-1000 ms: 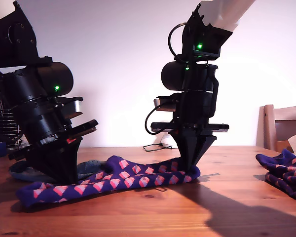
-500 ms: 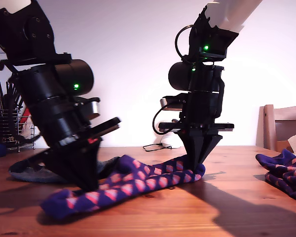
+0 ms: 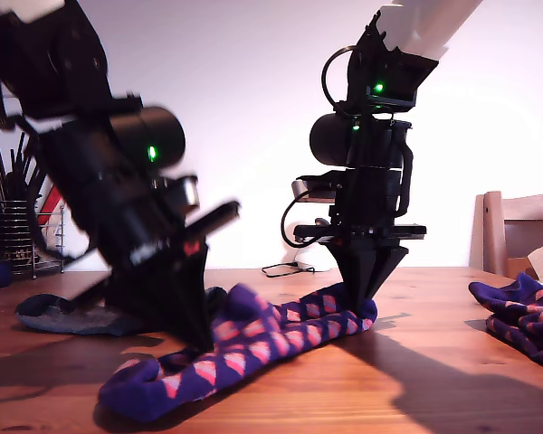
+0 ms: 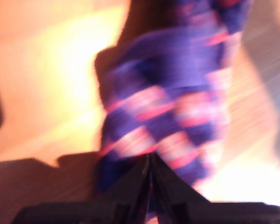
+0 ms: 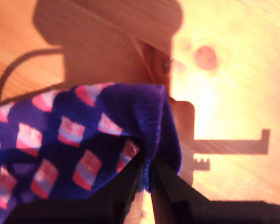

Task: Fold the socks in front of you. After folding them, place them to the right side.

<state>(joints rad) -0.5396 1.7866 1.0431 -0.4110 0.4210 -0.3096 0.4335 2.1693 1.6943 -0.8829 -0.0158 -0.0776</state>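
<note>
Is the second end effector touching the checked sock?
Touching. In the second wrist view my second end effector is pinched shut on the edge of the checked sock, knit caught between its tips.

wooden table, wooden chair, utensil rack, cable

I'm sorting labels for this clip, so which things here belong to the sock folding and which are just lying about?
Job:
checked sock, pinched by my first gripper and my second gripper
second checked sock
grey sock

Lying about:
utensil rack
chair
cable
</note>
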